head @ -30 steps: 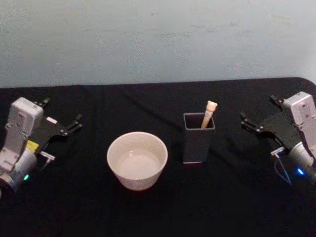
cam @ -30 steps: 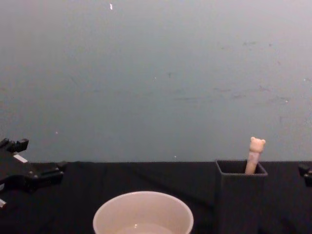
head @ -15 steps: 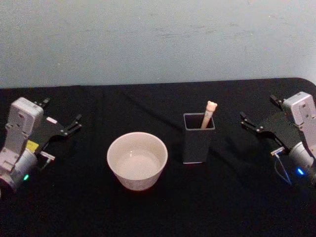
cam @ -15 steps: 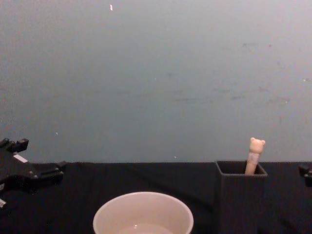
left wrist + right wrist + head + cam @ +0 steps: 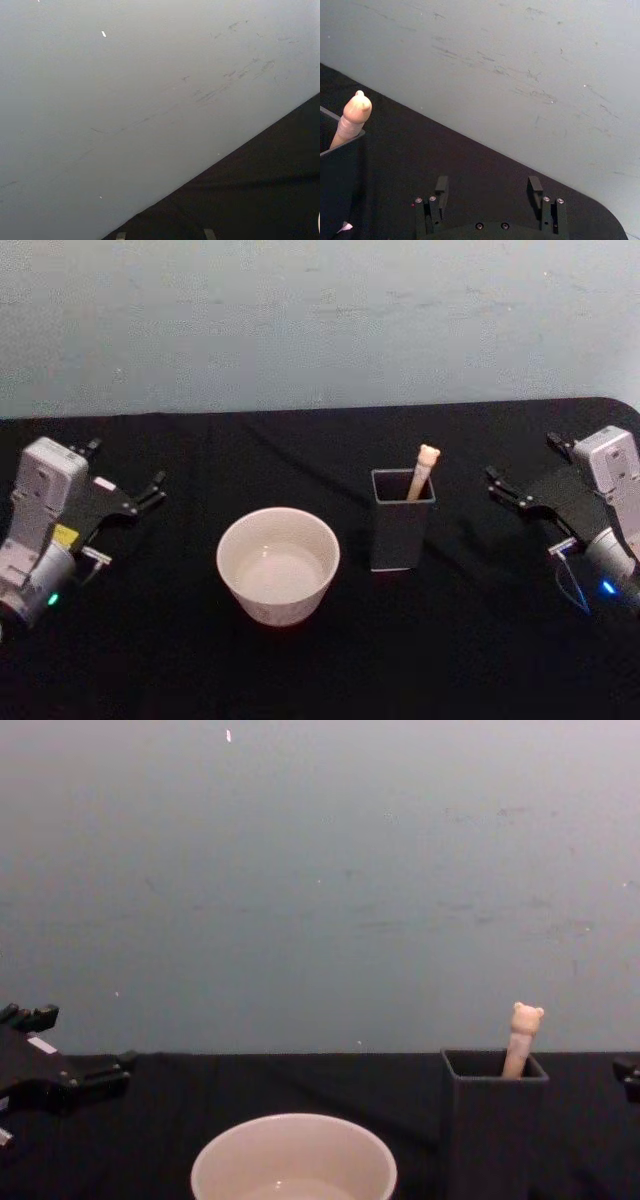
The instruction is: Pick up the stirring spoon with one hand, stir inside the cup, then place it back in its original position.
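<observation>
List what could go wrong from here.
Only the bear-head top of the stirring spoon clears the narrow holder, so the open right pincer, at far right, could tip the holder. The cup stands close left of it; a swinging spoon might clip the rim. The left pincer rests far left.

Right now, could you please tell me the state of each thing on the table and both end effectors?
stirring spoon: leaning in the holder, bear head above the rim, unheld.
cup: upright, untouched.
holder: upright, spoon inside.
left end effector: open, empty, left of the cup.
right end effector: open, empty, right of the holder.
</observation>
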Controlling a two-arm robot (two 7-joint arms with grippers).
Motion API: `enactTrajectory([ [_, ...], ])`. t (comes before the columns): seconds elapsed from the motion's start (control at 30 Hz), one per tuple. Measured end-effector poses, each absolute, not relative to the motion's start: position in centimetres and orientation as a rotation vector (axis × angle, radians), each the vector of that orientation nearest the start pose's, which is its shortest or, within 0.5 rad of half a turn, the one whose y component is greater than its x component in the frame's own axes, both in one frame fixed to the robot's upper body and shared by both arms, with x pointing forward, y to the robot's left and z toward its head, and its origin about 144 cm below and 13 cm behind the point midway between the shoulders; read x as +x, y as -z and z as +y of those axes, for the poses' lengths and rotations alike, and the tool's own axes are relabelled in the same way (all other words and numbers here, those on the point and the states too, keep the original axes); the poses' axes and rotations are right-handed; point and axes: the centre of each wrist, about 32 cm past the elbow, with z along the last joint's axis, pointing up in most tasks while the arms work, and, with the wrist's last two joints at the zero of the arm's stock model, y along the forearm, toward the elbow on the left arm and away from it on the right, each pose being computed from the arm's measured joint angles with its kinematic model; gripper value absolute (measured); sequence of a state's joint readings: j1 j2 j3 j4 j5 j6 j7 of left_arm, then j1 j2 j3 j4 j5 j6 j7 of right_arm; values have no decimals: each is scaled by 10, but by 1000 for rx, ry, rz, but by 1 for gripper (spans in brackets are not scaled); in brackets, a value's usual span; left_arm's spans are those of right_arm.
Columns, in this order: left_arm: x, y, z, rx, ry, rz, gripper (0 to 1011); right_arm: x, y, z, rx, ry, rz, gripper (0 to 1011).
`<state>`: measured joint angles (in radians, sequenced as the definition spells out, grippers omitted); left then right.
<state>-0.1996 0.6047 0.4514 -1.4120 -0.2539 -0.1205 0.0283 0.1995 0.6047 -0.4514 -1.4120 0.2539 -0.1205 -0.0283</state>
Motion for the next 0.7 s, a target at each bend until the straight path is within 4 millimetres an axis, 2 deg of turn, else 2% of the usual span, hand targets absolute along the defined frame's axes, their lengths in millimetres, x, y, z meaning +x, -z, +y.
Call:
enactTrajectory([
  [0.4,489,-1140,310,304,-1248,-285,1001,487,-1141,-313,-282,1238,-284,1002],
  [0.7,489,-1140,310,304,-1248,-285,1001,470,-1143,-318,-207,1157,-238,1002],
])
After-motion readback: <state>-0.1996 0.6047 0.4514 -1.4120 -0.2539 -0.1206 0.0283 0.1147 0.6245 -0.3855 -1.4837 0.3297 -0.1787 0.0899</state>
